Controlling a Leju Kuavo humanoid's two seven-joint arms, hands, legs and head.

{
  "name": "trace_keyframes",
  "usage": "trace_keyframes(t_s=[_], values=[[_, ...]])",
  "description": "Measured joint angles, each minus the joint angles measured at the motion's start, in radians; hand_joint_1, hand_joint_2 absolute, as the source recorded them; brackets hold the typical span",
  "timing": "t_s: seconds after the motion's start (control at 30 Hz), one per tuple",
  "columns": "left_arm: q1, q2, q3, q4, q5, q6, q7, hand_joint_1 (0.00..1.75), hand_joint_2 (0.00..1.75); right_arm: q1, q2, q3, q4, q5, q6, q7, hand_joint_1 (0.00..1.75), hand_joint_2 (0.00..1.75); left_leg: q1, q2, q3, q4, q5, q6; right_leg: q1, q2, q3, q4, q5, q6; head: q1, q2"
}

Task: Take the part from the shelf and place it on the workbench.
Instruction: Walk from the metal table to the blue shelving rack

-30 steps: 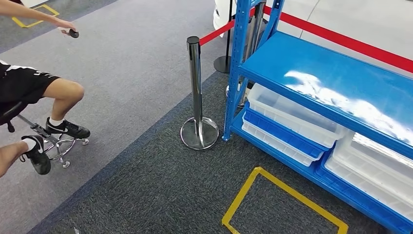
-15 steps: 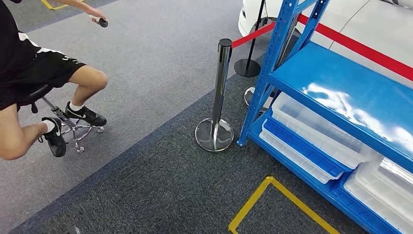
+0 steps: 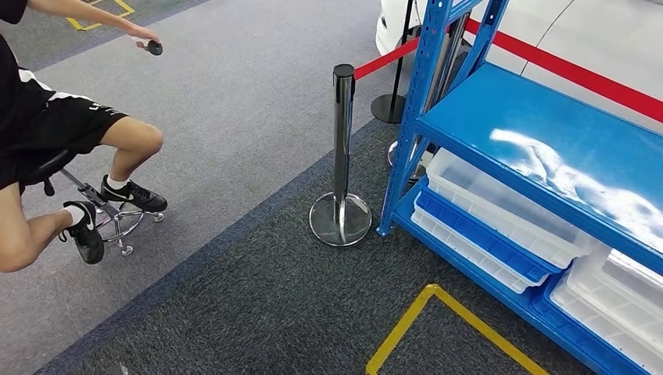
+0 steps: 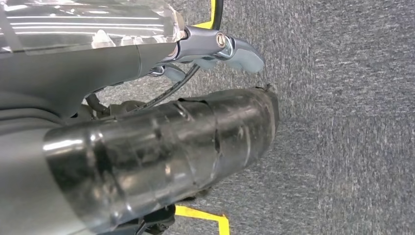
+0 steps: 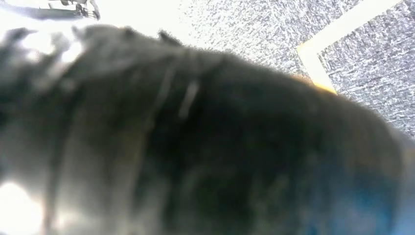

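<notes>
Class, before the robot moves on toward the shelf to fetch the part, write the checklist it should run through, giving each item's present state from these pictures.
1. Blue shelf in the head view: ok.
2. Part located: not ok; the shelf's top board looks bare, with white bins below whose contents cannot be made out.
3. Path clear: not ok; a chrome stanchion with red belt stands beside the shelf corner.
4. Seated person apart from the shelf: ok.
5. Left hand empty: cannot tell.
6. Right hand empty: cannot tell, blurred.
</notes>
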Motion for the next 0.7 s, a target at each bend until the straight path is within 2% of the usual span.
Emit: trace_keyframes(t_s=[0.03, 0.07, 0.1, 0.13, 0.17, 0.2, 0.27, 0.33, 0.4, 0.47, 0.5, 0.53, 0.57, 0.6, 0.63, 0.7], values=[[0.0, 0.0, 0.0, 0.0, 0.0, 0.0, 0.0, 0.0, 0.0, 0.0, 0.0, 0.0, 0.0, 0.0, 0.0, 0.0, 0.0, 0.0, 0.001, 0.0, -0.019, 0.034, -0.004, -0.001, 0.0, 0.006, 0.001, 0.0, -0.001, 0.0, 0.0, 0.0], [0.0, 0.0, 0.0, 0.0, 0.0, 0.0, 0.0, 0.0, 0.0, 0.0, 0.0, 0.0, 0.0, 0.0, 0.0, 0.0, 0.0, 0.0, 0.002, -0.001, -0.02, 0.03, 0.013, 0.0, 0.0, 0.013, 0.003, 0.0, -0.002, 0.0, 0.0, 0.0], [0.0, 0.0, 0.0, 0.0, 0.0, 0.0, 0.0, 0.0, 0.0, 0.0, 0.0, 0.0, 0.0, 0.0, 0.0, 0.0, 0.0, 0.0, 0.003, -0.003, -0.001, -0.016, 0.049, 0.004, 0.001, 0.022, 0.006, 0.0, -0.003, 0.001, 0.0, 0.0], [0.0, 0.0, 0.0, 0.0, 0.0, 0.0, 0.0, 0.0, 0.0, -0.001, 0.0, 0.0, 0.0, 0.0, 0.0, 0.0, 0.0, 0.0, 0.003, -0.014, 0.031, -0.087, 0.091, 0.009, 0.0, 0.03, 0.009, 0.0, -0.004, 0.002, 0.0, 0.0], [0.001, 0.0, 0.0, 0.0, 0.0, 0.0, 0.0, 0.0, 0.0, -0.002, 0.001, 0.0, 0.0, 0.0, 0.0, 0.0, 0.0, 0.0, 0.003, -0.034, 0.063, -0.156, 0.12, 0.015, 0.001, 0.038, 0.01, 0.0, -0.005, 0.005, 0.001, 0.0], [0.002, 0.001, 0.0, 0.0, 0.0, 0.0, 0.0, 0.0, 0.0, -0.003, 0.002, 0.0, 0.0, 0.0, 0.0, 0.0, 0.0, 0.0, 0.002, -0.051, 0.087, -0.209, 0.138, 0.021, -0.001, 0.047, 0.009, 0.0, -0.005, 0.009, 0.0, 0.0], [0.003, 0.002, 0.0, 0.001, 0.0, 0.0, 0.0, 0.0, 0.0, -0.003, 0.005, 0.0, 0.0, 0.0, 0.0, 0.0, 0.0, 0.0, -0.001, -0.069, 0.103, -0.247, 0.14, 0.028, -0.006, 0.063, 0.003, -0.004, -0.002, 0.021, 0.0, 0.0], [0.001, 0.002, 0.0, 0.001, 0.0, 0.0, 0.0, 0.0, 0.0, -0.001, 0.005, 0.0, 0.001, 0.0, 0.0, 0.0, 0.0, 0.0, -0.001, -0.052, 0.111, -0.264, 0.146, 0.034, -0.009, 0.073, 0.002, -0.009, 0.001, 0.034, 0.0, 0.0], [0.0, 0.001, 0.0, 0.001, 0.0, 0.0, 0.0, 0.0, 0.0, -0.002, 0.004, 0.0, 0.001, 0.0, 0.0, 0.0, 0.0, 0.0, 0.002, -0.029, 0.125, -0.29, 0.155, 0.044, -0.005, 0.049, -0.013, 0.027, -0.025, 0.041, 0.004, 0.0], [0.0, 0.0, 0.0, 0.001, 0.0, 0.0, 0.0, 0.0, 0.0, -0.005, 0.003, 0.0, 0.0, 0.0, 0.0, 0.0, 0.0, 0.0, 0.002, -0.005, 0.131, -0.3, 0.157, 0.052, -0.001, 0.018, -0.069, 0.138, -0.083, 0.043, 0.008, 0.0], [0.0, 0.0, 0.0, 0.001, 0.0, 0.0, 0.0, 0.0, 0.0, -0.005, 0.003, 0.0, 0.0, 0.0, 0.0, 0.0, 0.0, 0.0, 0.0, 0.007, 0.131, -0.299, 0.156, 0.054, -0.001, 0.013, -0.101, 0.198, -0.107, 0.045, 0.008, 0.0], [0.0, 0.0, 0.0, 0.002, 0.0, 0.0, 0.0, 0.0, 0.0, -0.004, 0.003, 0.0, 0.0, 0.0, 0.0, 0.0, 0.0, 0.0, -0.002, 0.018, 0.131, -0.296, 0.153, 0.055, -0.002, 0.01, -0.124, 0.239, -0.116, 0.047, 0.008, 0.0], [0.0, 0.0, 0.0, 0.002, 0.0, 0.0, 0.0, 0.0, 0.0, -0.002, 0.003, 0.0, 0.0, 0.0, 0.0, 0.0, 0.0, 0.0, -0.003, 0.028, 0.131, -0.293, 0.15, 0.055, -0.002, 0.008, -0.129, 0.244, -0.104, 0.049, 0.008, 0.0], [0.0, 0.0, 0.0, 0.002, 0.0, 0.0, 0.0, 0.0, 0.0, 0.0, 0.003, 0.0, 0.0, 0.0, 0.0, 0.0, 0.0, 0.0, -0.004, 0.038, 0.132, -0.289, 0.146, 0.054, -0.002, 0.003, -0.113, 0.21, -0.075, 0.049, 0.008, 0.0], [-0.001, 0.0, 0.0, 0.002, 0.0, 0.0, 0.0, 0.0, 0.0, 0.001, 0.002, 0.0, 0.0, 0.0, 0.0, 0.0, 0.0, 0.0, -0.004, 0.048, 0.133, -0.284, 0.141, 0.051, -0.002, -0.009, -0.08, 0.144, -0.038, 0.049, 0.009, 0.0], [-0.002, 0.0, 0.0, 0.002, 0.0, 0.0, 0.0, 0.0, 0.0, -0.001, 0.0, 0.0, 0.0, 0.0, 0.0, 0.0, 0.0, 0.0, -0.007, 0.064, 0.134, -0.273, 0.13, 0.042, 0.004, -0.036, -0.022, 0.03, 0.008, 0.04, 0.008, 0.0]])
